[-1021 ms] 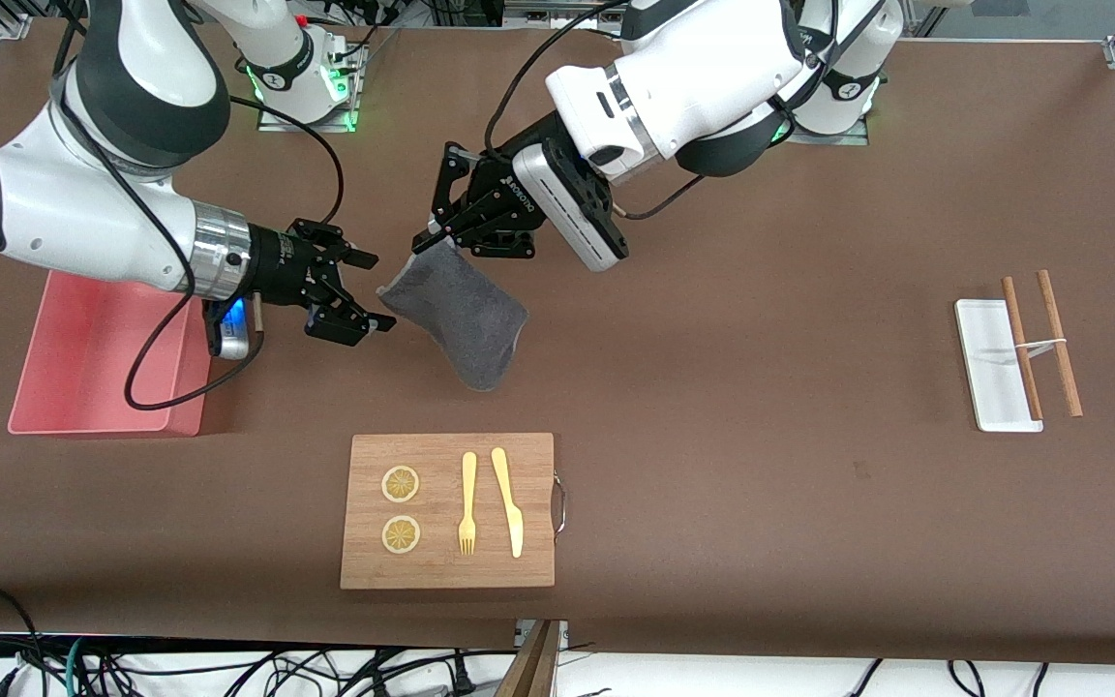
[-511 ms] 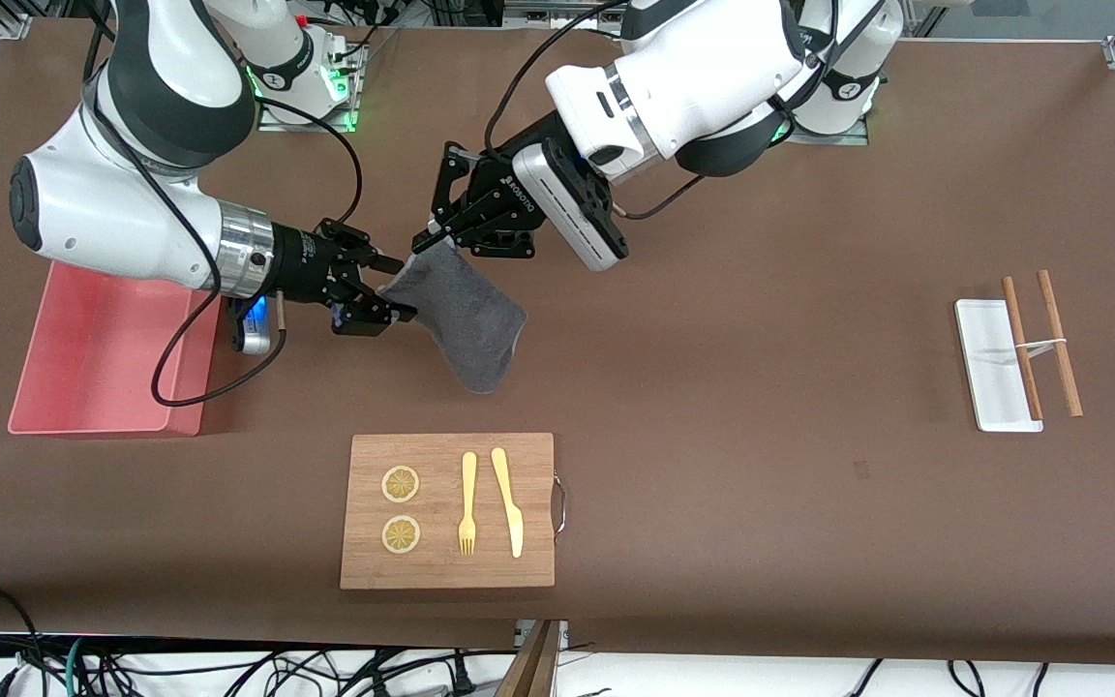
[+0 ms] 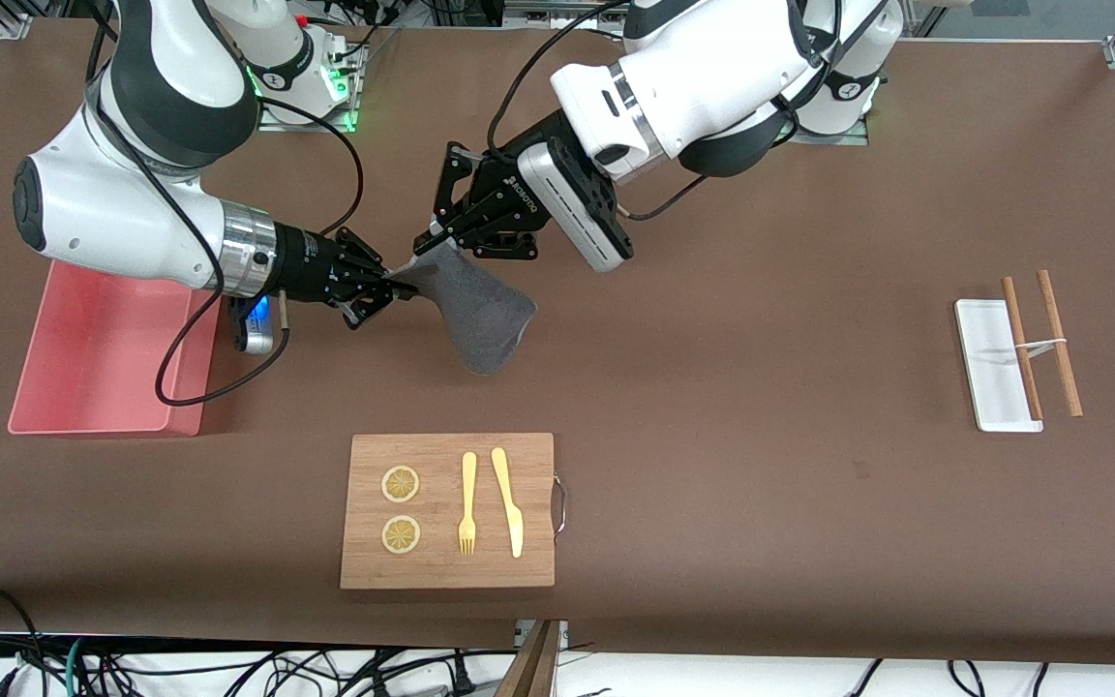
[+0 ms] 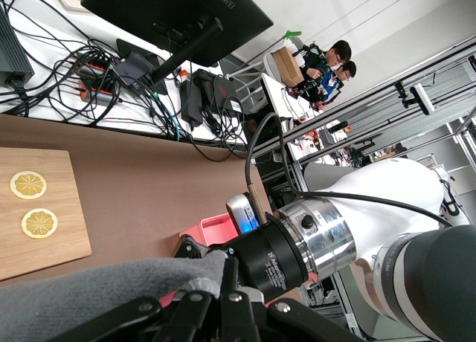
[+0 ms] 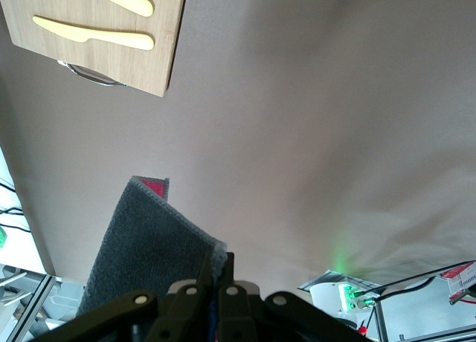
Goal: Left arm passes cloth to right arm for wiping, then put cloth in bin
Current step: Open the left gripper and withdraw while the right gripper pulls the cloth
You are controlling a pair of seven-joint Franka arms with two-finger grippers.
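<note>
Now the right gripper [image 3: 401,284] has closed onto the soft dark-grey cloth [image 3: 480,315]; left gripper [image 3: 434,235] still pinches its corner. Handover mid-way, release pending.

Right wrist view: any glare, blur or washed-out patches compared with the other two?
Right wrist view: the table looks pale, with a green glow at one edge. Left wrist view: bright background, the cloth close and soft. Front view: evenly lit, a soft shadow beside the bin.

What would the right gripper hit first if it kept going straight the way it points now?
The right gripper, shut on the cloth, points down at a slant, below the left gripper. It would probably meet the table first; both pinch the same cloth edge, though depth is unclear.
</note>
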